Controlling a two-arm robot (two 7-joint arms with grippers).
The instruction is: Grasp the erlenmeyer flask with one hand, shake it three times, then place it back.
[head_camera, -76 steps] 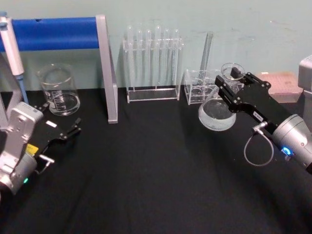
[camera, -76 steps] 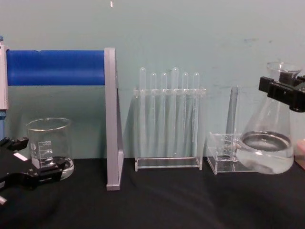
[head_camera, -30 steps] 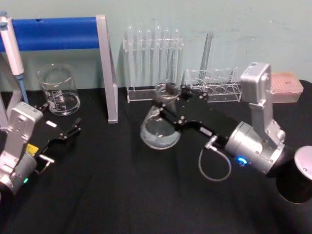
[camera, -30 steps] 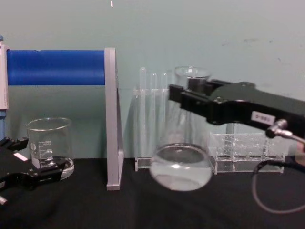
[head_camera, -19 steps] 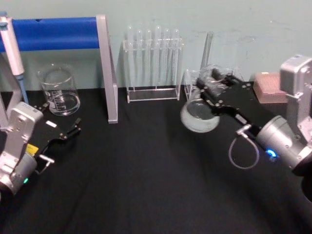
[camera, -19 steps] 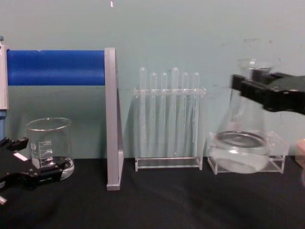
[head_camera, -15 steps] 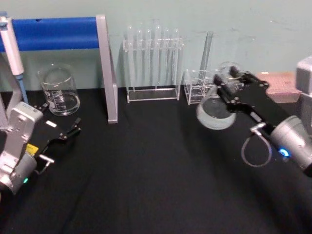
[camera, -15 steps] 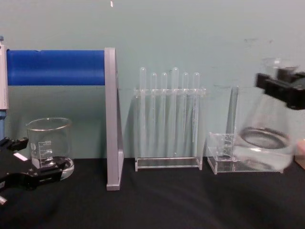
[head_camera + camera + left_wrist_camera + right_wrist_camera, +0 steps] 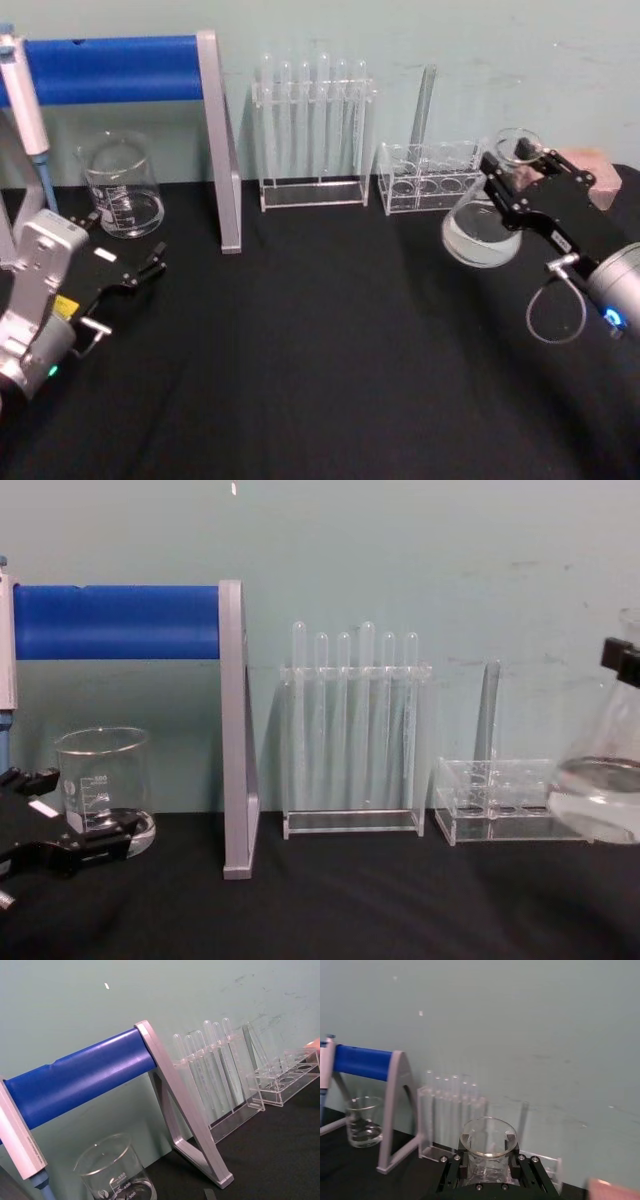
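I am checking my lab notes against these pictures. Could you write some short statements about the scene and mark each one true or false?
1. The right gripper grips the erlenmeyer flask at its neck. True.
2. The flask is empty. False: some clear liquid sits in its wide base.
3. The left gripper is shut on the beaker. False: it is open, in front of the beaker, and holds nothing.
4. The tall test tube rack stands between the blue stand and the low clear rack. True.
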